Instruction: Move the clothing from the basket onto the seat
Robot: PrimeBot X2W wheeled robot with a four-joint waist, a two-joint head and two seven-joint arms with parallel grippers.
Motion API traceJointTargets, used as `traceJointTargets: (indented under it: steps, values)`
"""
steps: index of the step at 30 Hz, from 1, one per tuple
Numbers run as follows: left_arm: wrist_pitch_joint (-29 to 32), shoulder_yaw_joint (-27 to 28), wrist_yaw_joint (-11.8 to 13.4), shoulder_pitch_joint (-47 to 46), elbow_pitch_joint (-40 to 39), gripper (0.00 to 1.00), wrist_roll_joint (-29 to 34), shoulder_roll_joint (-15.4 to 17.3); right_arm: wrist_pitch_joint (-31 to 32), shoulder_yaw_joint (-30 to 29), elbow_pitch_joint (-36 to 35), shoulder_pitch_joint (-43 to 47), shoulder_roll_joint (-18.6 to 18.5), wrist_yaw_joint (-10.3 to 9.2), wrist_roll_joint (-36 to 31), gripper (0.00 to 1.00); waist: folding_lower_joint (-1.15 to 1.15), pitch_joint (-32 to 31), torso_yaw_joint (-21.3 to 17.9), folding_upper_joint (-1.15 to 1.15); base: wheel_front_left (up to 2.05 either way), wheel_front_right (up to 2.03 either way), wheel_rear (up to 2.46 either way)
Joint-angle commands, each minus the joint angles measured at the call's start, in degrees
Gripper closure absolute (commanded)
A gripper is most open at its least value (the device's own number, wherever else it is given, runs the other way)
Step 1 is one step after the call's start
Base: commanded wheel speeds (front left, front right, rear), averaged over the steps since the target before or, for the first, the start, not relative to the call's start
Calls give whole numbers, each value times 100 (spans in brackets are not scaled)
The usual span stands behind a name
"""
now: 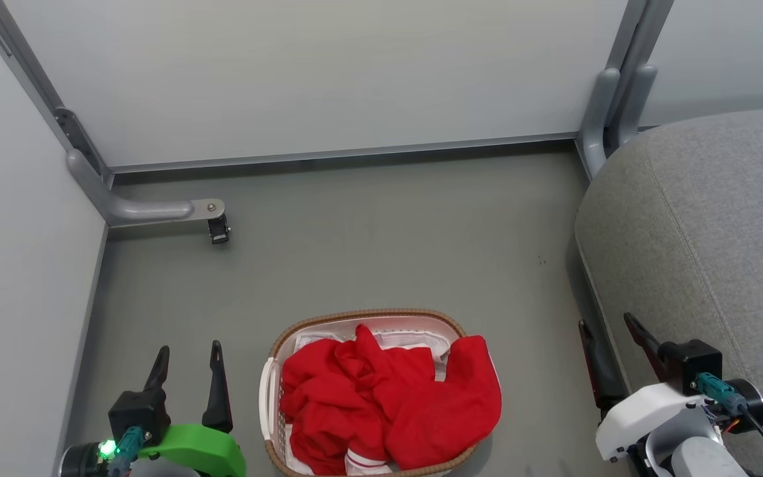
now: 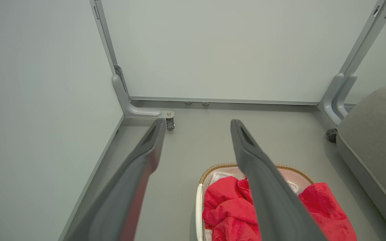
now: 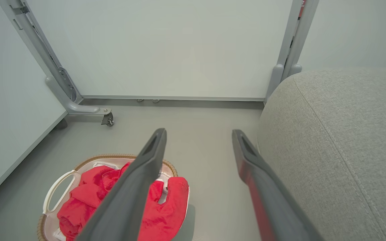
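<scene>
Clothing [image 1: 388,404] in bright red lies heaped in the basket [image 1: 361,315]. It fills most of the basket and spills over the rim on the robot's right side. A strip of white striped trim shows at the near edge, and the white liner [image 1: 414,339] peeks out at the far end.

The basket stands on the floor [image 1: 388,232], a smooth, matte grey surface with a few small dark specks. To the robot's right sits the seat [image 1: 719,232], a big grey woven cushion with a rounded edge and a stitched seam. A strip of floor separates it from the basket.

Pale partition panels close the space in: a back panel [image 1: 322,73] and a left panel [image 1: 17,265], both framed in grey metal. A metal foot [image 1: 156,211] with a small caster [image 1: 219,228] juts from the back left corner. Twin grey posts [image 1: 613,99] rise at the back right, just beside the seat's far corner.

The left tool [image 1: 190,348] hangs just left of the basket, its fingers spread wide and holding nothing. The right tool [image 1: 606,322] is by the seat's near edge, between basket and seat, also spread and empty. All the clothing in view is in the basket.
</scene>
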Motion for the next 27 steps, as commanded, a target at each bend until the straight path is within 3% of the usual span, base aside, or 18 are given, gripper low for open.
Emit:
traceJointTargets:
  steps: [1,12,27]
  values:
    - [-46,16,-53,-9,38,0,151,-38,-52,9,2,-69,-27,0,-131,0,0,73,-18,0,0,0,0]
    - [-152,-167,-341,-666,389,0,601,-102,-159,38,-147,-580,-79,0,-545,0,0,1177,-205,0,0,0,0]
    - [-172,-1095,-618,-2182,1868,0,23,-102,-188,115,-630,-1320,179,-1,-545,0,0,2992,-701,0,0,0,0]
